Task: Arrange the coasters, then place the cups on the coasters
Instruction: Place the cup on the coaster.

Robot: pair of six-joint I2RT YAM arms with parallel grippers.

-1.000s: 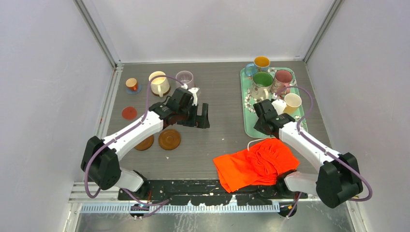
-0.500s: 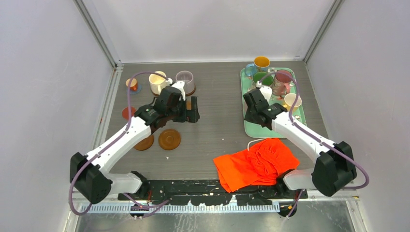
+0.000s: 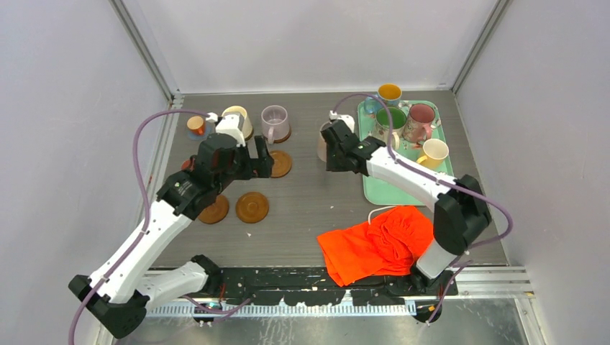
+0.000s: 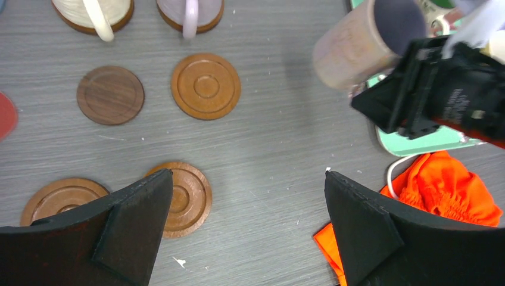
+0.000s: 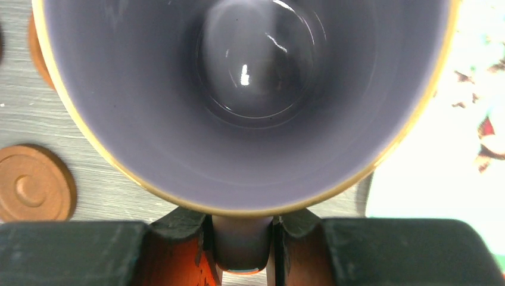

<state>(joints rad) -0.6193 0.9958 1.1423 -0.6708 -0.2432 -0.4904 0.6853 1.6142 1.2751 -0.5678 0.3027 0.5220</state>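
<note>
"Where was the mug [image 5: 250, 89]?"

"Up in the air and tilted, just left of the tray [image 3: 381, 188], over the table [image 3: 316, 208]. The right gripper [image 5: 243, 238] had its fingers pinched on the handle."

"And the left gripper [image 4: 247, 229]?"

"Hanging above the coasters [image 4: 206, 86], fingers spread wide, nothing between them. Four brown ones lay bare under it. Behind those, a cream mug [image 3: 236, 121] and a lilac mug [image 3: 275, 118] each sat on a coaster."

"Anything else?"

"An orange cloth [image 3: 381, 241] lay near the front edge."
</note>
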